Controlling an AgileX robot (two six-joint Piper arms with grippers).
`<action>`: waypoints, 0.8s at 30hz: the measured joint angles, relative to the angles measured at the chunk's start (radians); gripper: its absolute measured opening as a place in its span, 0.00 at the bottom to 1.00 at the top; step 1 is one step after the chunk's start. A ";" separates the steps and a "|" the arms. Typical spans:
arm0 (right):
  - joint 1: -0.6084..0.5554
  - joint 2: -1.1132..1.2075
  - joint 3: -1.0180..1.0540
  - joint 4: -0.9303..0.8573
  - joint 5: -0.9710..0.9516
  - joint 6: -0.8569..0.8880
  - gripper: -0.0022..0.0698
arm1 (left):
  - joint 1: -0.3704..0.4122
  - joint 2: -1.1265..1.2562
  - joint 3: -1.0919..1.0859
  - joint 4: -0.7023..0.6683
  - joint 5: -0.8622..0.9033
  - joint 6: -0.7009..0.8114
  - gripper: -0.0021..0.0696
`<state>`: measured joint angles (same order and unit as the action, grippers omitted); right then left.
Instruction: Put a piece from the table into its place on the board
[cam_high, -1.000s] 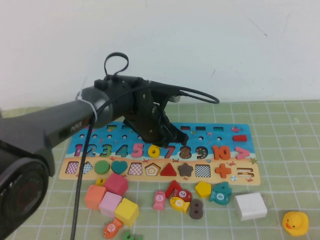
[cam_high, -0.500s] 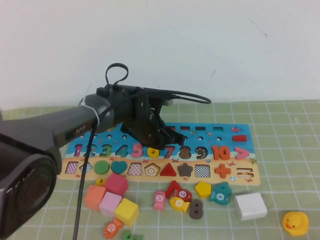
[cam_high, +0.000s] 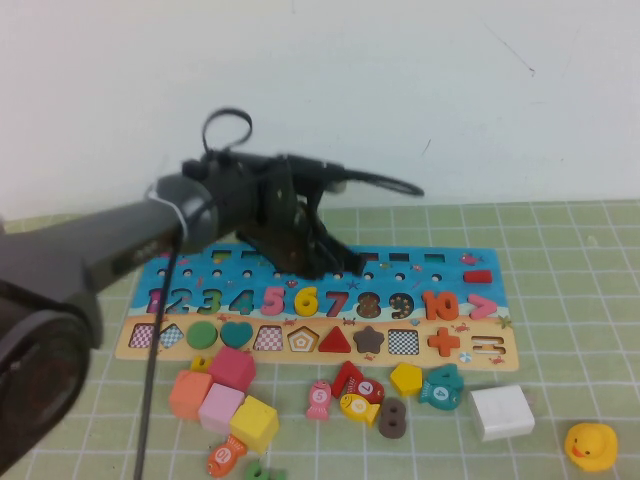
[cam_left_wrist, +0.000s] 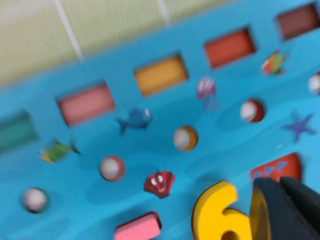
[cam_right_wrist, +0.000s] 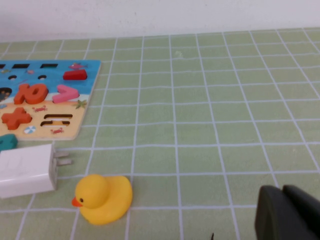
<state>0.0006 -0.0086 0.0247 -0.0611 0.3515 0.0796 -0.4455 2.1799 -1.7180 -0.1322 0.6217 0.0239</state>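
Note:
The yellow piece "6" (cam_high: 307, 300) lies in the board's (cam_high: 455, 278) digit row, between the pink 5 and the red 7. My left gripper (cam_high: 336, 264) hovers just behind it over the blue strip, shut and holding nothing. In the left wrist view its dark fingertips (cam_left_wrist: 287, 212) sit close beside the 6 (cam_left_wrist: 220, 215) on the board (cam_left_wrist: 95, 145), in front of the red 7 (cam_left_wrist: 277, 167). My right gripper (cam_right_wrist: 283, 194) is shut and empty, well above the green mat off the board's (cam_right_wrist: 55, 75) right end, and out of the high view.
Loose pieces lie in front of the board: pink, orange and yellow cubes (cam_high: 253, 423), fish pieces, a brown 8 (cam_high: 391, 418), a yellow hexagon (cam_high: 405, 378). A white charger (cam_high: 502, 412) and a yellow duck (cam_high: 590, 445) sit at the front right.
My left gripper has drawn back from the digit row toward the board's far side. The 6, partly covered half a second ago, now shows whole.

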 joint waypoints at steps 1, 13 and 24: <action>0.000 0.000 0.000 0.000 0.000 0.000 0.03 | 0.000 -0.017 0.000 0.002 0.000 0.008 0.03; 0.000 0.000 0.000 0.000 0.000 0.000 0.03 | 0.000 -0.111 0.000 0.009 0.102 0.040 0.03; 0.000 0.000 0.000 0.000 0.000 0.000 0.03 | -0.061 -0.289 0.179 0.097 0.073 0.081 0.03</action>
<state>0.0006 -0.0086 0.0247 -0.0611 0.3515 0.0796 -0.5069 1.8905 -1.5385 -0.0355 0.6945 0.1052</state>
